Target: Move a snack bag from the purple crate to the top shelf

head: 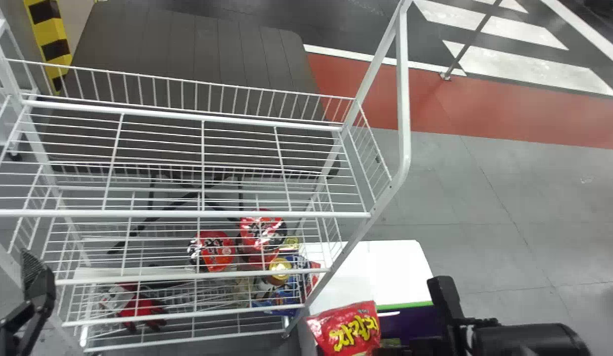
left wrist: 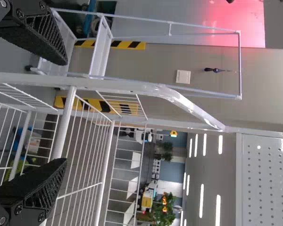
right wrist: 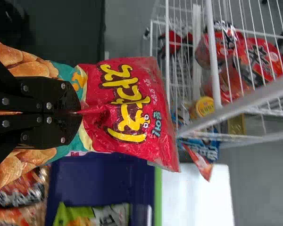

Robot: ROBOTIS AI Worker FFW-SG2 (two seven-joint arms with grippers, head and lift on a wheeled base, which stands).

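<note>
R claw [head: 383, 350] pinches crinkly, glossy red snack bag [head: 346, 329] above purple crate [head: 410, 324], near R. L claw [head: 39, 291] wide, near L. White wire rack [head: 404, 99] L of bag, tubular R post btwn bag & shelves; smooth white table [head: 385, 267] beyond crate.

You see red snack bag [right wrist: 153, 117], yellow lettering, teal band. Your crate [head: 410, 324]: deep purple, green rim. Your shelf [head: 188, 214]: white wire grid. Counter [head: 385, 267]: plain white. Floor [head: 484, 198]: grey, brick-red band, white stripes. Hazard strip [head: 43, 29]: yellow-and-black blocks.
</note>
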